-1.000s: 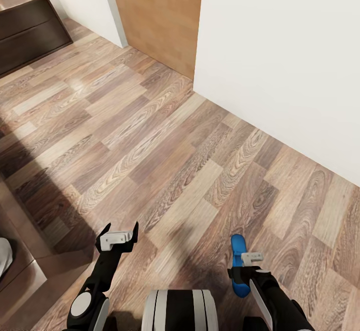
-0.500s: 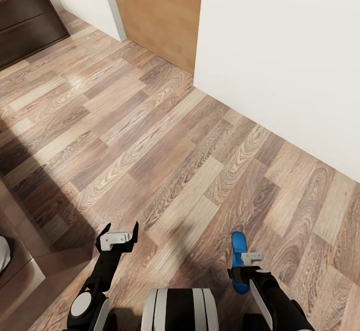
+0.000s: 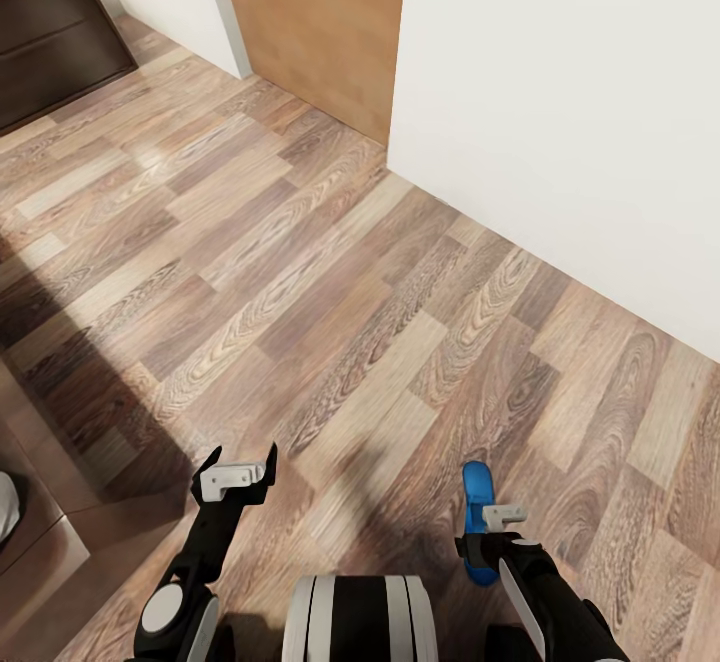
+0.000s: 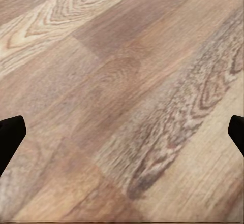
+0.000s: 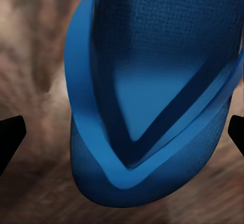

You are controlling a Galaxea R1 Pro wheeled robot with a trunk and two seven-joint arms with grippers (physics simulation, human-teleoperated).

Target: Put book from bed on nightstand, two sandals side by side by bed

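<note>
One bright blue sandal [image 3: 477, 490] lies on the wood floor, with my right gripper [image 3: 483, 540] open over it. In the right wrist view the sandal [image 5: 152, 82] and its thin straps sit close between the two black fingertips [image 5: 10, 137]. My left gripper [image 3: 240, 459] stands open over bare floor at the lower left, with nothing between its fingers [image 4: 10, 137]. The dark brown nightstand [image 3: 50, 42] is at the far upper left. The book and the other sandal are out of view.
A white wall [image 3: 560, 92] runs diagonally along the right. Beside it is a brown door [image 3: 320, 22]. Grey-brown plank floor [image 3: 300, 242] spreads across the middle. A dark brown wooden edge [image 3: 40, 552], seemingly the bed frame, lies at the lower left.
The whole picture has shifted slightly, the nightstand sliding toward the upper left corner, so the camera has moved. Both grippers keep their places in view, while the sandal slides slightly up with the floor.
</note>
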